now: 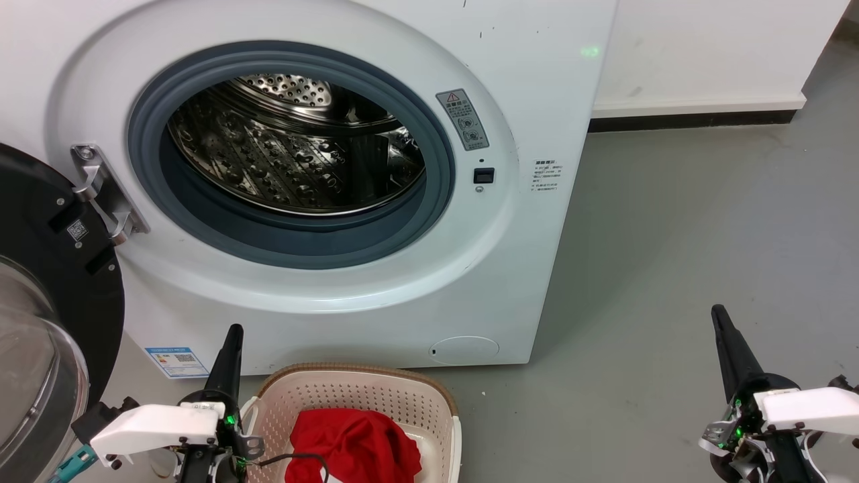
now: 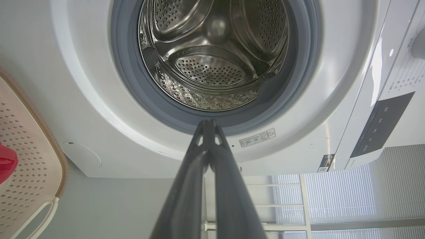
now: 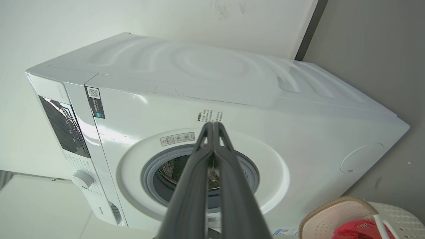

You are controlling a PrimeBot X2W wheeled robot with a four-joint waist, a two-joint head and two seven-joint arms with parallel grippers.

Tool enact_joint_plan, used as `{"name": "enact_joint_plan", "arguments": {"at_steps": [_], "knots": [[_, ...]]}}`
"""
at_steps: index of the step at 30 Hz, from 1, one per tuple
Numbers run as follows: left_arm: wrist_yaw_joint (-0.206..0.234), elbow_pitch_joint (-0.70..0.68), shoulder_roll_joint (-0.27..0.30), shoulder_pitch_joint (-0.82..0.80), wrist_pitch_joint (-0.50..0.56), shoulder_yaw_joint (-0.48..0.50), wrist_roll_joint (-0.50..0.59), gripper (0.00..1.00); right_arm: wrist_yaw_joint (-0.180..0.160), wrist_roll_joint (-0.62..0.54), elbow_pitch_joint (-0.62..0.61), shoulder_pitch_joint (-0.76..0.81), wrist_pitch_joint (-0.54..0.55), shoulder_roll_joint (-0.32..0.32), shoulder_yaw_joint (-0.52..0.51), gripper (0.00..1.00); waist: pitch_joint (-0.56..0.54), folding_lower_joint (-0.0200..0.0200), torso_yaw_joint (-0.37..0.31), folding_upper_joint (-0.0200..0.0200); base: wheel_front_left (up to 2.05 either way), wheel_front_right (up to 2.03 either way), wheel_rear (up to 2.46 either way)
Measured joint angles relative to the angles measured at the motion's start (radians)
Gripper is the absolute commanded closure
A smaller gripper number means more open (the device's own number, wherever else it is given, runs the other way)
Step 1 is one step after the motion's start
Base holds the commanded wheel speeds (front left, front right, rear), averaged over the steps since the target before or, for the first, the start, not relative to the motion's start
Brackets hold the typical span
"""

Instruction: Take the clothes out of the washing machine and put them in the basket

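Left gripper [image 2: 208,122] & right gripper [image 3: 212,124]: fingers together, empty. Red clothes [image 1: 352,443] in basket [image 1: 362,396]; washing machine [image 1: 523,268] looks bare inside, so peek low w/ wrist cam before quitting.

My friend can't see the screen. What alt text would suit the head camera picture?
Red clothes lie in a cream basket on the floor before a white washing machine with its door open and steel drum in view. The left gripper and right gripper, both shut, point upward either side.
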Motion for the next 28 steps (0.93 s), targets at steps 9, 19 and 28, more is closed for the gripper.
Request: {"name": "enact_joint_plan", "arguments": {"at_steps": [9,19,28], "knots": [[-0.002,0.007,0.000,-0.006,0.017,0.003,-0.070,1.00,0.000,0.072,0.011,-0.004,0.020,0.001,-0.004,1.00,-0.003,0.0000,0.001,0.0000,0.00,0.00,0.00],[-0.007,0.015,0.000,-0.019,0.035,0.006,-0.143,1.00,0.000,0.148,0.021,-0.019,0.040,0.001,-0.007,1.00,-0.007,0.0000,0.002,0.0000,0.00,0.00,0.00],[-0.007,0.017,0.000,-0.021,0.038,0.007,-0.160,1.00,0.000,0.165,0.025,-0.019,0.044,0.003,-0.010,1.00,-0.008,0.0000,0.002,0.0000,0.00,0.00,0.00]]}}
